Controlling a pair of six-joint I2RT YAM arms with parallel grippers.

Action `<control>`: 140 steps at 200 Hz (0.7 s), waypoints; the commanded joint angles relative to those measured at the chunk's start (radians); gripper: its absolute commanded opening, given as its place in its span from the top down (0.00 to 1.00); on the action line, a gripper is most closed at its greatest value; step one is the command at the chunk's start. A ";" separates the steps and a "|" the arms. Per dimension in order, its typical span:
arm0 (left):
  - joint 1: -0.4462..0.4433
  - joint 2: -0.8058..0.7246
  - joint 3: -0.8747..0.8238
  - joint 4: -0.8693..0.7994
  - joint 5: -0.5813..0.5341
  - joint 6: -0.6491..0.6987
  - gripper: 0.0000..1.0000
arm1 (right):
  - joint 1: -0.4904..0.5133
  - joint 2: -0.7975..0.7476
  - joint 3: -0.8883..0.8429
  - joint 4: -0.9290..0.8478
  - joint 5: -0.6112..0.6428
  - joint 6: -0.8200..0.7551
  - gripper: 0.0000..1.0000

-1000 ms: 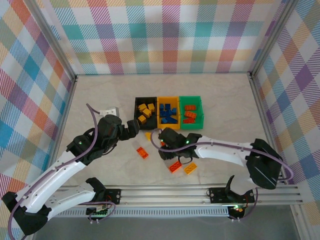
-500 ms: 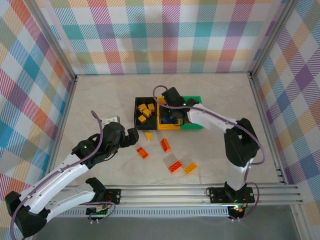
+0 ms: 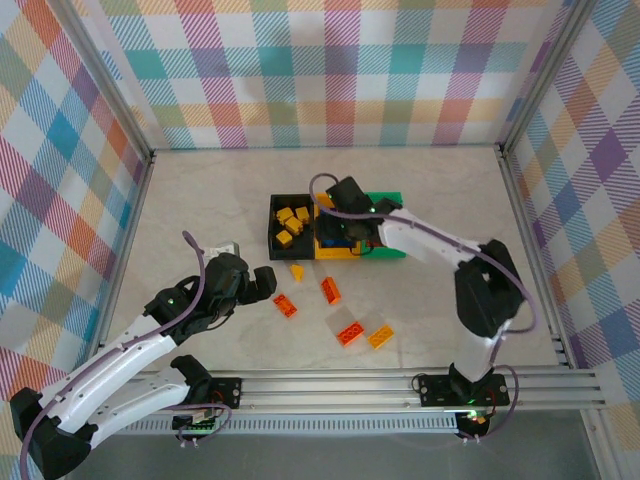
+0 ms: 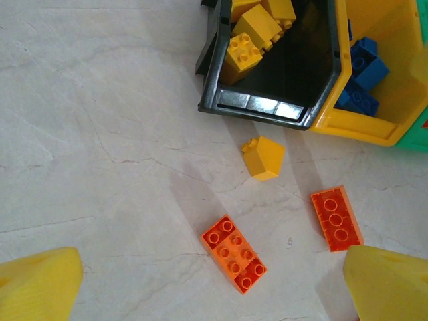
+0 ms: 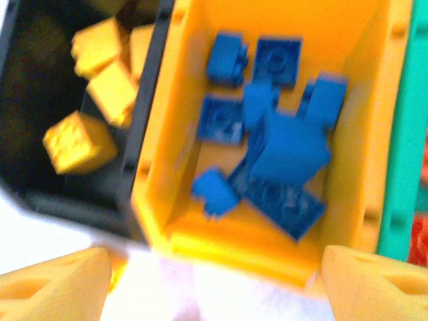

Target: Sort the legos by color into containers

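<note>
Five legos lie loose on table just in front of the bins. Others are sorted: yellow ones in black bin, blue in yellow bin, red in green bin. R gripper hangs over yellow bin, jaws apart, nothing btwn them. A blurred blue brick is highest on the pile; can't tell if it's at rest. L gripper is wide open, well above table, w/ an orange 2x4 just ahead of its gap and a yellow brick beyond, near black bin.

Risks:
- The 2x4 lies diagonal to L's jaws, so pads may catch corners and the brick twists or pops out.
- Orange, red and yellow shades are close, so a wrong-bin drop is possible.
- Both arms work near the bins, so R backing out could clip L or nudge the row
</note>
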 commanded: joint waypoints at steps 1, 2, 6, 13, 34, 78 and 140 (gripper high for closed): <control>0.002 0.005 -0.013 -0.008 -0.021 0.005 0.00 | 0.067 -0.080 -0.130 -0.007 -0.053 0.050 0.17; 0.002 0.005 -0.013 -0.008 -0.021 0.006 0.00 | 0.068 -0.081 -0.135 -0.007 -0.054 0.054 0.17; 0.001 0.009 -0.016 -0.010 -0.018 0.005 0.00 | 0.078 -0.085 -0.156 -0.005 -0.059 0.062 0.17; 0.001 0.014 -0.020 -0.014 -0.016 0.002 0.00 | 0.092 -0.087 -0.189 0.006 -0.070 0.076 0.17; 0.002 0.016 -0.042 -0.011 0.002 -0.001 0.00 | 0.113 -0.059 -0.247 0.051 -0.123 0.085 0.17; 0.002 -0.003 -0.060 -0.014 0.012 -0.018 0.00 | 0.121 0.058 -0.214 0.065 -0.173 0.071 0.23; 0.001 0.004 -0.058 -0.007 0.024 -0.010 0.00 | 0.146 0.092 -0.231 0.069 -0.182 0.088 0.55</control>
